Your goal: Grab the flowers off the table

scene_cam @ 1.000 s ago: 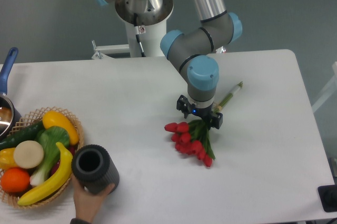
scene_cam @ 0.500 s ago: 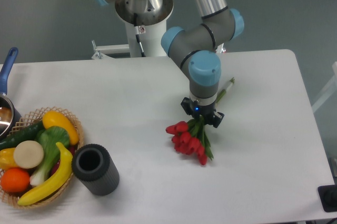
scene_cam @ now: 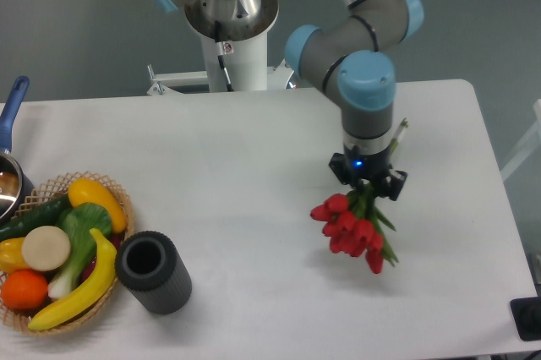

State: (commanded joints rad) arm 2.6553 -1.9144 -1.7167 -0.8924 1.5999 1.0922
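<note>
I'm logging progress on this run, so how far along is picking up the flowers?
Done: the tool looks shut on the flowers, gripping the stems just above the red buds. In hand: the bunch hangs below the tool, and a faint shadow on the table suggests it is off the surface, though one view cannot confirm this. Left: at most, raising it clear.

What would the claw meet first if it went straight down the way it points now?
Probably the table. The claw points down, shut on the flowers, whose red buds hang below it and would likely touch the white top first. How high it sits is unclear from this single view.
</note>
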